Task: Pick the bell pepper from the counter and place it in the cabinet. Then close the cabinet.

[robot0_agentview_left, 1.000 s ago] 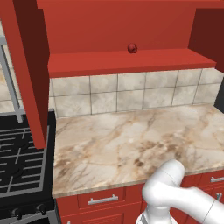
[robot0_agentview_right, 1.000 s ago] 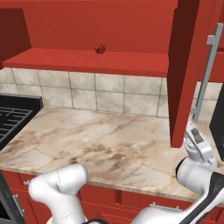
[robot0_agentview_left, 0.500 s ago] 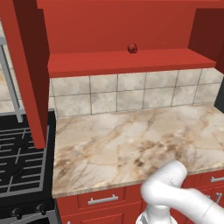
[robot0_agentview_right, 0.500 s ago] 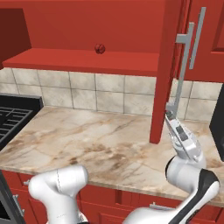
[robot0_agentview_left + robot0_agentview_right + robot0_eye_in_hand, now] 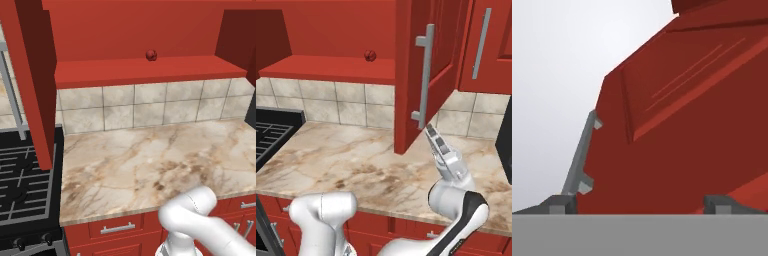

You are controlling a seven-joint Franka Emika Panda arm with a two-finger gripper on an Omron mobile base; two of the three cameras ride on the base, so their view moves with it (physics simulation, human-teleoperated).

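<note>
Bell pepper [image 5: 151, 54] sits on the cabinet [image 5: 421, 75] shelf; the tool [image 5: 432, 135], fingers spread and grasping nothing, hangs just below the cabinet's right door handle [image 5: 424, 77].

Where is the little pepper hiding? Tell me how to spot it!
Look up at the big red cabinet above the marble counter and tiled wall. On its red shelf, near the back, sits the bell pepper. It is a tiny, shiny, dark-red ball, darker than the red around it.
</note>
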